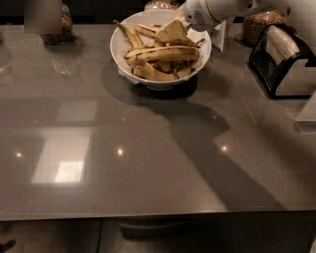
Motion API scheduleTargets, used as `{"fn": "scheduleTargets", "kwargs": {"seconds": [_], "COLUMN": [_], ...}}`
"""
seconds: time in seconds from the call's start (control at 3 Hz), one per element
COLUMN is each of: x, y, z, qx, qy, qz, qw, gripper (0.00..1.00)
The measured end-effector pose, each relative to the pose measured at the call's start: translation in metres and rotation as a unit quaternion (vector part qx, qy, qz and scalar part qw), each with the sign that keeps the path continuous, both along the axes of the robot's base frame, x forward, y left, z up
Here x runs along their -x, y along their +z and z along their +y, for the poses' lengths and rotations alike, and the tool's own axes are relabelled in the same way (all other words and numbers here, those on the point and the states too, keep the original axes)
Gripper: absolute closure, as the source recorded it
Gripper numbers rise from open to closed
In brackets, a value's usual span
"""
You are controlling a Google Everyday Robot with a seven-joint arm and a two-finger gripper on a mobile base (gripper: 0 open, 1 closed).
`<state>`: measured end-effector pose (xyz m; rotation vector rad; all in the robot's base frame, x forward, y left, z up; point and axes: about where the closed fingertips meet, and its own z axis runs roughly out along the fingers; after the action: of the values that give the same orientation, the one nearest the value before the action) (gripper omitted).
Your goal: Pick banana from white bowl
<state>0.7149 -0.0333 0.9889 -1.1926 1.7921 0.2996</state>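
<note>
The white bowl (121,59) stands at the far middle of the grey table and holds several banana peels. The long, slim, speckled banana (165,53) peel lies across the top of the pile, left to right. A short dark-tipped banana (126,31) peel points up at the bowl's left rim. My gripper (173,30) reaches in from the upper right on a white arm (207,12). It sits low over the far right part of the pile, just above the long banana peel. I cannot tell whether it touches any peel.
A black and white box-shaped holder (286,62) stands at the right edge. A glass jar (55,25) stands at the far left and another jar (262,22) at the far right. A white card (220,35) stands behind the bowl. The table's front edge (148,216) runs along the bottom.
</note>
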Motion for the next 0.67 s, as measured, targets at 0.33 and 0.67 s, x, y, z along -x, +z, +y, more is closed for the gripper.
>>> {"fn": "scheduleTargets", "kwargs": {"seconds": [0.33,0.67], "x": [0.0058,0.0057], "y": [-0.0078,-0.0134], "z": [0.0019,0.0010], "qx": [0.001,0.008], "qy": [-0.002,-0.006], "qz": [0.014,0.022], "qw": [0.9999,0.9997], "gripper": [0.51,0.52]}}
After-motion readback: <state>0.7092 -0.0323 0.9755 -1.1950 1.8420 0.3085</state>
